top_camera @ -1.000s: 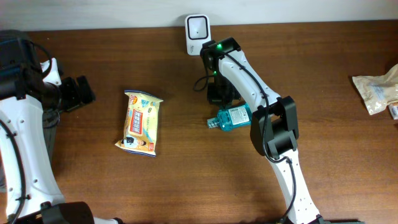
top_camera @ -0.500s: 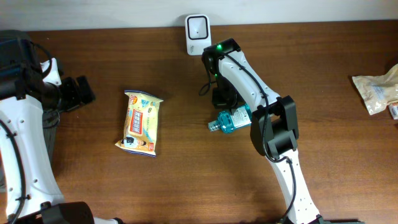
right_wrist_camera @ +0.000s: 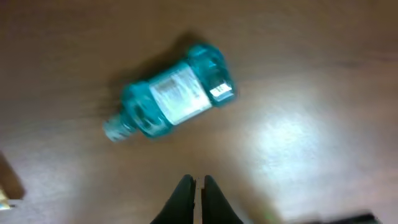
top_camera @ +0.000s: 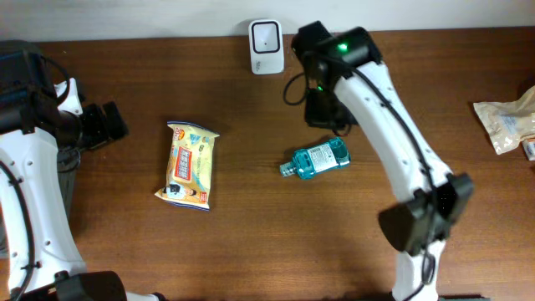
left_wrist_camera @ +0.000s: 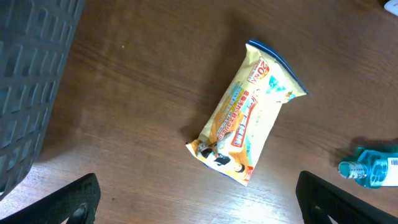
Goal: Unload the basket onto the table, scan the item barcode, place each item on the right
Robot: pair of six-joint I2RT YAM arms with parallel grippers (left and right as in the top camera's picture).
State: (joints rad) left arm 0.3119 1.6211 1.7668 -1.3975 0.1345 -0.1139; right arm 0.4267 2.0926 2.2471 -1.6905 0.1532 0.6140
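Note:
A teal mouthwash bottle point(top_camera: 316, 159) point(right_wrist_camera: 171, 93) lies on its side mid-table, white label up and cap pointing left. The white scanner point(top_camera: 266, 35) stands at the back edge. My right gripper point(top_camera: 328, 124) point(right_wrist_camera: 199, 182) hovers just behind the bottle, shut with nothing between its fingers and not touching the bottle. A yellow snack packet point(top_camera: 191, 164) point(left_wrist_camera: 245, 118) lies flat to the left. At the far left my left gripper point(top_camera: 113, 125) point(left_wrist_camera: 198, 180) is open and empty, well short of the packet.
Beige packets point(top_camera: 506, 125) lie at the table's right edge. A dark ribbed bin point(left_wrist_camera: 31, 81) stands by the left arm. The right arm's white links point(top_camera: 401, 142) reach across the table's right half, and a black cable point(top_camera: 294, 88) loops near the scanner.
The right arm has lifted and swung back to the right, away from the bottle. The bottle now lies fully uncovered, turned slightly. The left arm has not moved.

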